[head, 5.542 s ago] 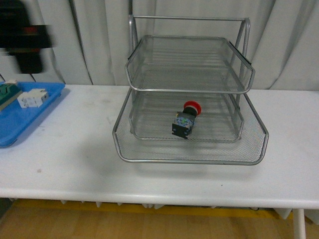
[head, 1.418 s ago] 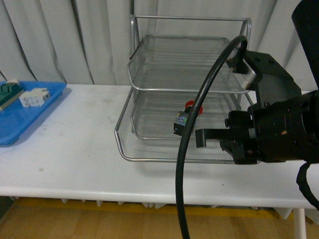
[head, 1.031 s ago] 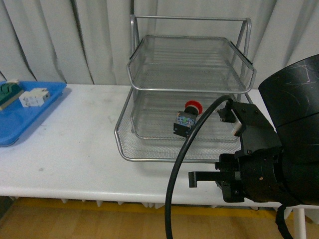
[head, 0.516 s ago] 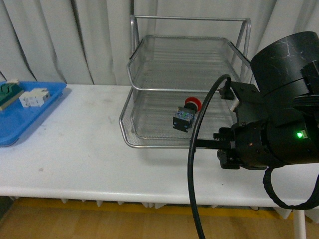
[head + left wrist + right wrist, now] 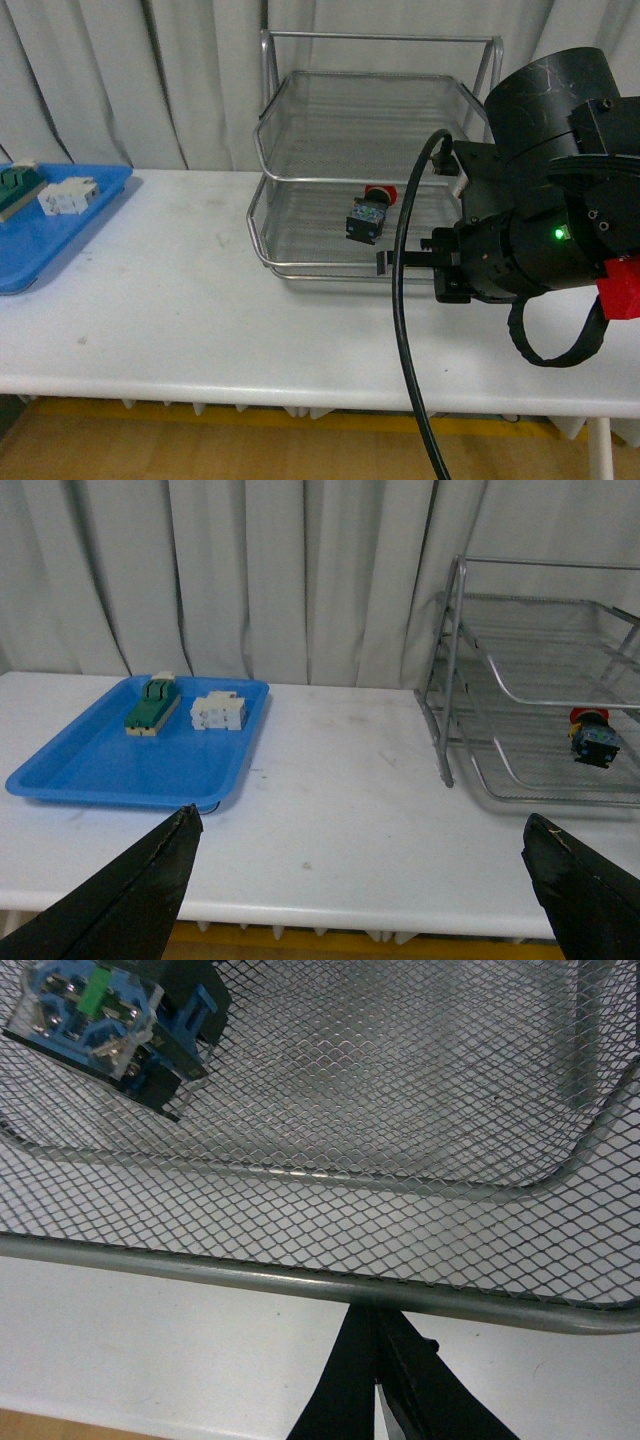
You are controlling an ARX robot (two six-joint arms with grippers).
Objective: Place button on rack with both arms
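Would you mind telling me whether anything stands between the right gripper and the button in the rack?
Yes. The rack's front rim and mesh wall lie between the right gripper and the button. In the right wrist view the closed fingers sit just outside the rim tube, with the button inside the lower tray beyond it.

The button [image 5: 368, 216], a dark blocky body with blue-green fittings and a red cap, was seen lying on its side in a lower tray of the rack [image 5: 300, 175], cap toward the back. The rack, a silver wire-mesh tray stack on a tube frame, was set upright on the white table.
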